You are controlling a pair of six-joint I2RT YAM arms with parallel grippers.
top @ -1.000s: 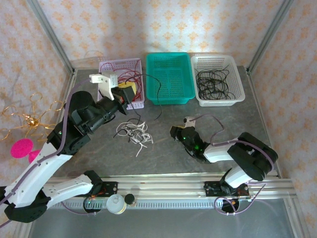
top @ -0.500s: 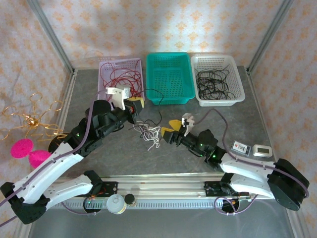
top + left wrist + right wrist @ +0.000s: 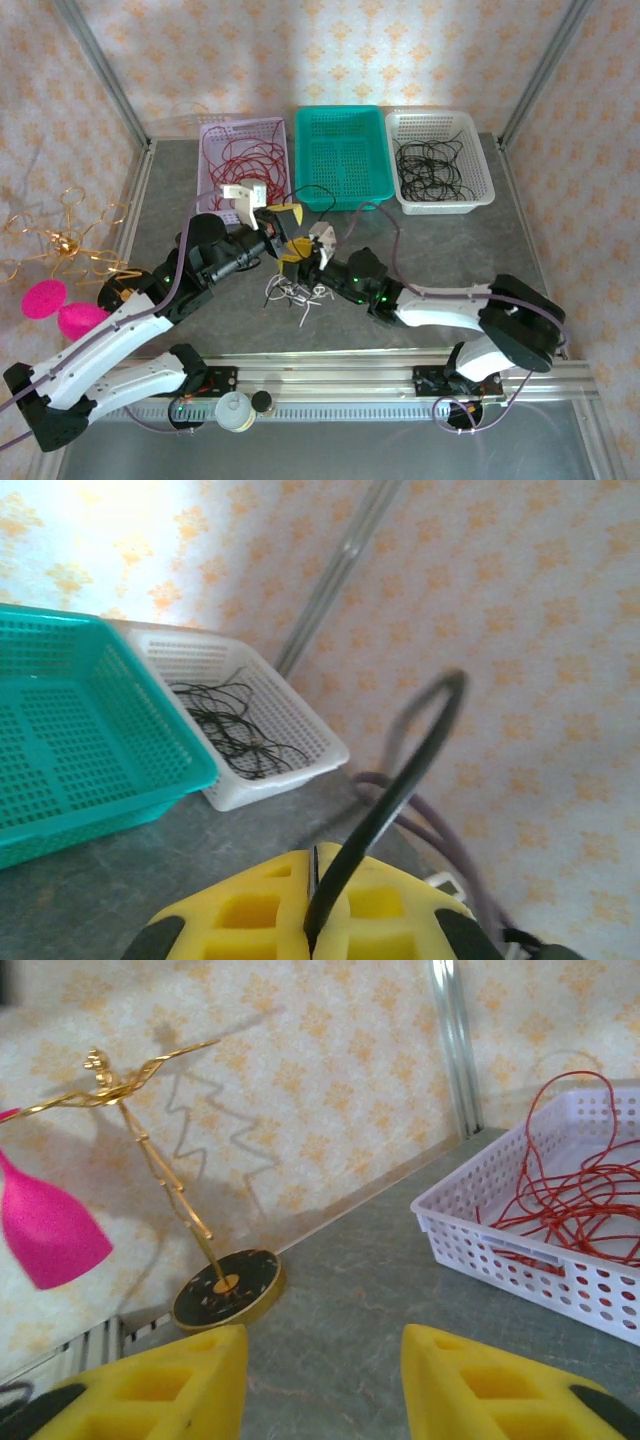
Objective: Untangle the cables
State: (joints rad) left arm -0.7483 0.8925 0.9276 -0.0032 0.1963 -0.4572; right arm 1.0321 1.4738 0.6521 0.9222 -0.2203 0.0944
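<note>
My left gripper [image 3: 278, 214] [image 3: 318, 868] is shut on a thin black cable [image 3: 398, 785], which rises from between its yellow pads and arcs toward the teal basket as a loop [image 3: 318, 190]. A small clump of cream-white cables [image 3: 293, 293] lies on the grey table in front of both grippers. My right gripper [image 3: 302, 250] [image 3: 322, 1365] is held well above the table near my left gripper, open, with bare table between its yellow fingers [image 3: 190, 1375]. Red cables [image 3: 243, 157] [image 3: 580, 1195] lie in the lilac basket. Black cables [image 3: 432, 165] [image 3: 235, 730] fill the white basket.
Three baskets line the back edge: lilac [image 3: 212, 134], teal [image 3: 340, 155] with nothing in it, white [image 3: 478, 190]. A gold wire ornament on a round black base [image 3: 225, 1288] and a pink shape [image 3: 45, 300] stand at the left wall.
My left gripper came away from the lilac basket toward the table's middle, drawing the black cable along. My right arm swung left from the right side and rose toward my left gripper.
</note>
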